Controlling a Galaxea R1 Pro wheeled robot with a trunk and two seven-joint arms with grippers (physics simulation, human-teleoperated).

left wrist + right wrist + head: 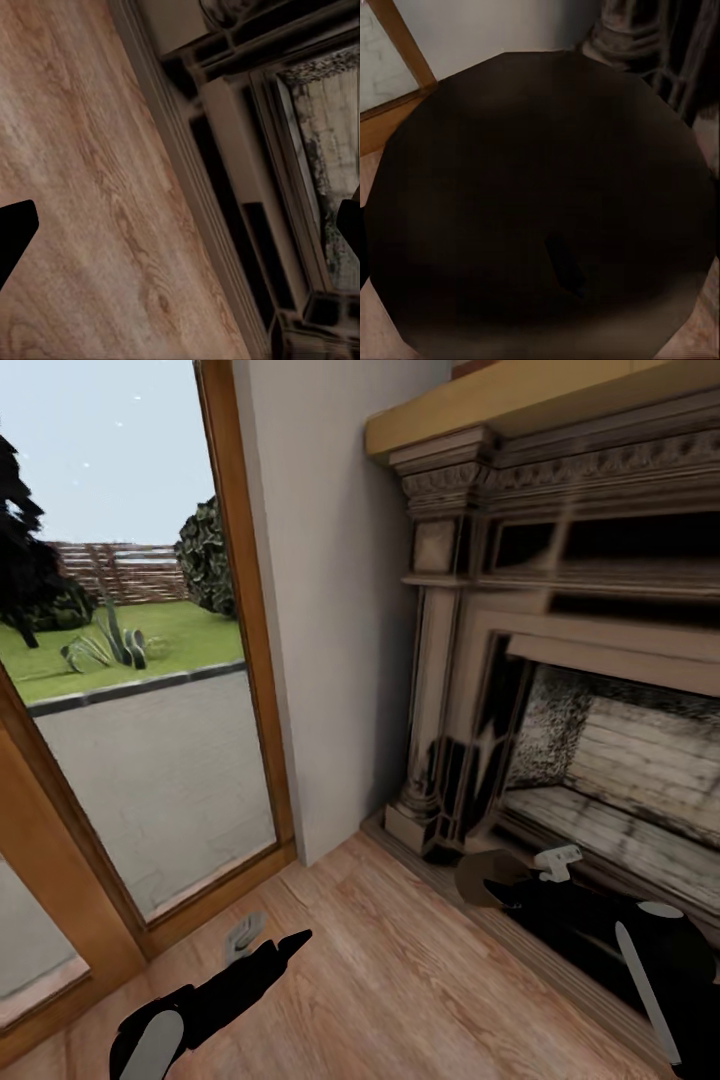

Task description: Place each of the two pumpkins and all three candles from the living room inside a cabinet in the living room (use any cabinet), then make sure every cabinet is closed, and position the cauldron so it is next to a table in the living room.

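My right gripper [540, 865] carries a candle [540, 202], its dark round top just under my wrist, at five o'clock in my head view beside the fireplace [560, 660]. Whether the fingers pinch its rim I cannot tell. My left gripper [285, 945] hangs spread over the wooden floor [400, 980]. Setting the candle inside a cabinet remains, I judge.

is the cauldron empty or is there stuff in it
Cannot tell for sure. The right wrist view looks onto a candle, not into the cauldron: the small dark streak on its top is the wick.
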